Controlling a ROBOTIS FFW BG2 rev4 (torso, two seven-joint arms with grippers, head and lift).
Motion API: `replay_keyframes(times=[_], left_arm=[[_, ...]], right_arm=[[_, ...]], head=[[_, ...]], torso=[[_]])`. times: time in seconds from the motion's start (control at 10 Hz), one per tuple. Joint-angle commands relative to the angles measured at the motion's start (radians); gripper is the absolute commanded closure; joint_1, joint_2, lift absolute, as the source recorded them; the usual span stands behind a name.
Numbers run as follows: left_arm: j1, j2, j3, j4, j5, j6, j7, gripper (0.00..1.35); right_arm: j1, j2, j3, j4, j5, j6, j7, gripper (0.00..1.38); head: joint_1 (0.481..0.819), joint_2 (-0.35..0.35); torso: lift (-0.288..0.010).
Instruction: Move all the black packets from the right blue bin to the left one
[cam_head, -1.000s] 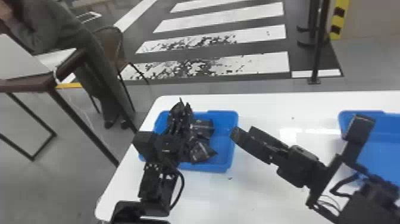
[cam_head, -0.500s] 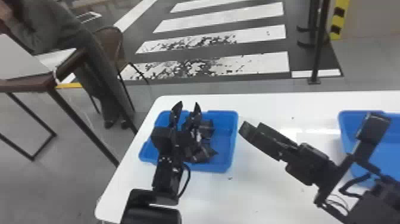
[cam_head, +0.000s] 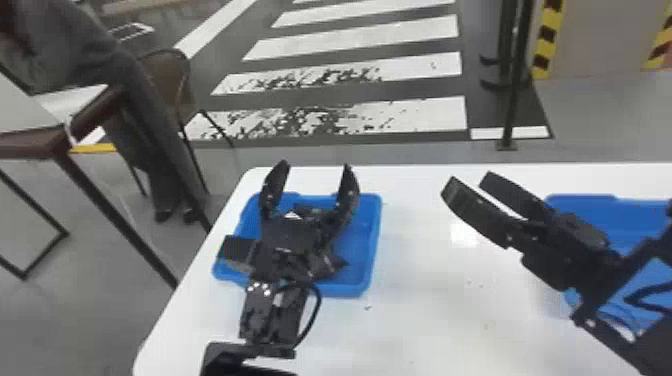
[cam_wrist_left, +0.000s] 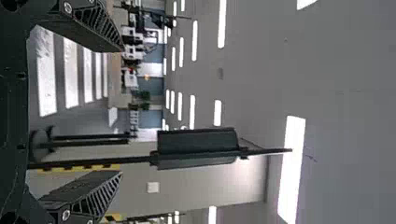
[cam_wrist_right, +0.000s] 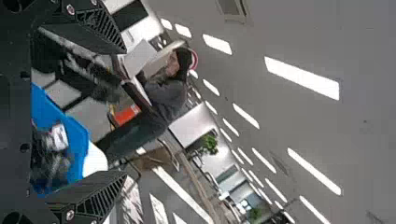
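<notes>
Since the earlier frame, the left claw (cam_head: 315, 165) has spread wider above the left blue bin (cam_head: 366, 240), and the right claw (cam_head: 466, 181) has shifted away from that bin toward the right blue bin (cam_head: 580, 204), its fingers parted; both are open and empty. Black packets (cam_head: 327, 266) lie heaped inside the left bin, partly hidden by the left arm, dark, creased and faintly shiny, with a pale patch on one. They are probably light, soft and a little slippery, so a gentle pinch across a packet's middle should suit.
</notes>
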Motion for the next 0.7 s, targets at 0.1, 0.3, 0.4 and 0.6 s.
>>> replay_keyframes(times=[0.1,0.3,0.4,0.6], left_arm=[[0.15,-0.008,-0.008,-0.283,0.031,0.101,0.004,0.03],[0.29,-0.021,0.018,-0.462,-0.021,0.221,0.04,0.02],[0.351,-0.027,0.02,-0.501,-0.027,0.223,0.099,0.0],[0.437,-0.053,0.03,-0.567,-0.051,0.273,0.177,0.0]], right_arm=[[0.117,0.036,-0.185,-0.116,0.195,-0.022,-0.021,0.11],[0.233,0.068,-0.319,-0.205,0.34,-0.076,-0.044,0.11],[0.289,0.081,-0.369,-0.244,0.394,-0.103,-0.073,0.11],[0.37,0.119,-0.452,-0.278,0.482,-0.115,-0.09,0.11]], head=[[0.639,0.228],[0.629,0.164],[0.635,0.125],[0.671,0.077]], torso=[[-0.14],[-0.14],[-0.14],[-0.14]])
